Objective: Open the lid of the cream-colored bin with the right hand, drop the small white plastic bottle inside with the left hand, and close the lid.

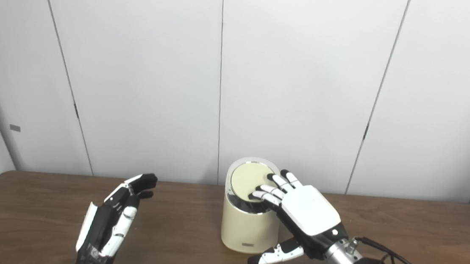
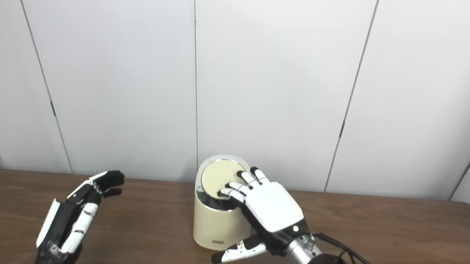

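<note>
Right now your cream-coloured cylindrical bin (image 1: 247, 228) stands mid-table with its round lid (image 1: 248, 179) down — contents hidden. Your right hand (image 1: 302, 210) lies spread on the lid, gripping nothing. Your left hand (image 1: 110, 223) hovers open and empty over the brown wooden table (image 1: 32, 208); you can't see the bottle.

Cream bin (image 1: 248, 226), pale yellow lid (image 1: 250, 179), silver rim; dark brown wood-grain table (image 1: 42, 200); black-and-white right robot hand (image 1: 302, 212)

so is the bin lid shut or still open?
Shut. The lid lies flat inside the rim of the cream bin, with the right hand resting its fingers on top of it.
</note>
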You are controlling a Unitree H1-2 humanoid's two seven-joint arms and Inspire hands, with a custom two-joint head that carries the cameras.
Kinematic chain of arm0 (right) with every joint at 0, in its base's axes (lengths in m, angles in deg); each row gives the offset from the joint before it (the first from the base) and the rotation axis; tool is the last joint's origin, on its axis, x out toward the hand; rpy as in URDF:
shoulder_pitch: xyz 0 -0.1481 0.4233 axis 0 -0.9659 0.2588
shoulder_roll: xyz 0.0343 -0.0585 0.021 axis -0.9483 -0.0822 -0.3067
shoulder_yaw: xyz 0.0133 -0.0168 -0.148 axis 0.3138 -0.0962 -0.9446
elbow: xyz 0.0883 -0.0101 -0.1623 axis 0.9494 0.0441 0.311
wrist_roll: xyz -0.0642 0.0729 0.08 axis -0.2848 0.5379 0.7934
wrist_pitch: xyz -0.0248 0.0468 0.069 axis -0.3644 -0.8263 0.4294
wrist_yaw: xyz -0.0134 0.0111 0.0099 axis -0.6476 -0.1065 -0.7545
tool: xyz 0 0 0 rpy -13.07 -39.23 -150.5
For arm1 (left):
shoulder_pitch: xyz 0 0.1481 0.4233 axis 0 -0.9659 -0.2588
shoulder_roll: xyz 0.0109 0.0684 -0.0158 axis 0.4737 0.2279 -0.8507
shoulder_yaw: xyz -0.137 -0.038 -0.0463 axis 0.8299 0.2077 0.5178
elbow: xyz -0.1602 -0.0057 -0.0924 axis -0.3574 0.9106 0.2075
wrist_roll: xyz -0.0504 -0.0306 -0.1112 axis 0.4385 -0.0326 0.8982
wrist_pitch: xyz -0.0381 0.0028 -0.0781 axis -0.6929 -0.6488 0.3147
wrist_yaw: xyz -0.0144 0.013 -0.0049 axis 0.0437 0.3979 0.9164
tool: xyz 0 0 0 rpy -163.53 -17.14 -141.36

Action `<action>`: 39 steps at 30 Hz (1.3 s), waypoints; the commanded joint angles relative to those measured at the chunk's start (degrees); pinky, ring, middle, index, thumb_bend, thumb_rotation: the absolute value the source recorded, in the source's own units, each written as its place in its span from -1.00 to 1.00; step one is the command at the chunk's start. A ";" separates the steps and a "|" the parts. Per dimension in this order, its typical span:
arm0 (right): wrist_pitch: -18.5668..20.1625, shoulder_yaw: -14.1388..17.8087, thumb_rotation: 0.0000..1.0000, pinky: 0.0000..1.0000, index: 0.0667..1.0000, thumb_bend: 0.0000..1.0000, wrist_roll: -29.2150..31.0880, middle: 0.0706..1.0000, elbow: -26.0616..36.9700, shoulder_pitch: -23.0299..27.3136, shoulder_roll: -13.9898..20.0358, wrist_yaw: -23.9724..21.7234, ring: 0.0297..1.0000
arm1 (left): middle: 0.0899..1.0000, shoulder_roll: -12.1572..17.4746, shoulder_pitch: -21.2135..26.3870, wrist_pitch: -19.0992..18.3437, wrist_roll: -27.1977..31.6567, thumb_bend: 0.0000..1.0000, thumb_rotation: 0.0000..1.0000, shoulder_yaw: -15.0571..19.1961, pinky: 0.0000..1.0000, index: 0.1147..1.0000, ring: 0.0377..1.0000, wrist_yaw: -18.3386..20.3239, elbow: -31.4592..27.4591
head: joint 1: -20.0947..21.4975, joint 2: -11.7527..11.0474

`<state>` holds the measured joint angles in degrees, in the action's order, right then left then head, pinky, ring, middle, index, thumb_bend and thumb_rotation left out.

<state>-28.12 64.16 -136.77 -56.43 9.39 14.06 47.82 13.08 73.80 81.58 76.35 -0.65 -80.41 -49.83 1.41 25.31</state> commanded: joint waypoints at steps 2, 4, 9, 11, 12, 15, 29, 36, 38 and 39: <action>0.26 -0.19 0.65 1.00 0.52 0.86 -1.86 0.64 -1.32 0.45 0.62 -1.43 0.88 | 0.58 0.81 1.24 1.16 0.34 -0.22 0.54 0.05 0.55 0.53 0.61 -0.35 -1.94 | 0.19 0.05; 0.02 -0.48 0.69 1.00 0.43 0.87 -2.36 0.53 -1.36 0.50 0.69 -1.80 0.83 | 0.57 0.82 1.25 1.18 0.39 -0.24 0.54 0.08 0.54 0.53 0.61 -0.30 -1.96 | 0.22 0.05; 0.64 -0.47 0.70 1.00 0.35 0.91 -1.87 0.44 -0.71 0.40 0.43 -3.76 0.73 | 0.58 0.87 1.30 1.16 0.53 -0.23 0.54 0.10 0.56 0.53 0.61 -0.25 -1.89 | 0.21 0.05; 0.85 -0.31 0.69 1.00 0.35 0.91 -1.49 0.45 -0.24 0.31 0.30 -4.34 0.73 | 0.57 0.91 1.28 1.12 0.54 -0.21 0.55 0.11 0.56 0.53 0.61 -0.27 -1.90 | 0.25 0.15; 0.92 -0.22 0.71 1.00 0.36 0.91 -1.36 0.45 -0.04 0.26 0.24 -4.51 0.73 | 0.58 0.96 1.27 1.11 0.54 -0.21 0.55 0.10 0.56 0.53 0.61 -0.25 -1.89 | 0.25 0.15; 0.98 0.05 0.71 1.00 0.35 0.91 -1.06 0.44 0.43 0.17 0.10 -4.60 0.71 | 0.57 0.90 1.38 1.22 0.30 -0.22 0.54 0.10 0.54 0.53 0.61 -0.41 -1.76 | 0.26 -0.04; 1.39 6.07 0.68 1.00 0.70 0.79 11.77 0.74 2.04 -2.02 -3.04 -2.69 0.96 | 0.57 0.84 1.65 1.29 0.33 -0.23 0.53 0.02 0.54 0.54 0.60 -0.35 -1.14 | 0.40 -0.46; -0.25 7.33 0.64 1.00 0.90 0.76 11.35 0.98 1.32 -3.86 -3.98 2.17 1.00 | 0.56 0.66 1.76 1.27 -0.61 -0.22 0.53 0.00 0.52 0.53 0.59 -0.87 -0.90 | 0.33 -0.78; -0.89 7.52 0.66 1.00 0.94 0.75 11.28 1.00 0.99 -4.34 -3.97 3.32 1.00 | 0.56 0.65 1.69 1.22 -0.82 -0.21 0.53 -0.03 0.52 0.53 0.59 -1.04 -0.92 | 0.32 -0.76; -1.14 7.57 0.67 1.00 0.95 0.75 11.21 1.00 0.85 -4.53 -3.95 3.76 1.00 | 0.56 0.66 1.65 1.19 -0.75 -0.19 0.53 -0.05 0.53 0.53 0.59 -1.04 -0.95 | 0.30 -0.80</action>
<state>-28.07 70.79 -125.61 -56.85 3.47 10.06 49.17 13.25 73.82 81.58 75.88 -0.75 -80.78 -49.78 1.67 24.43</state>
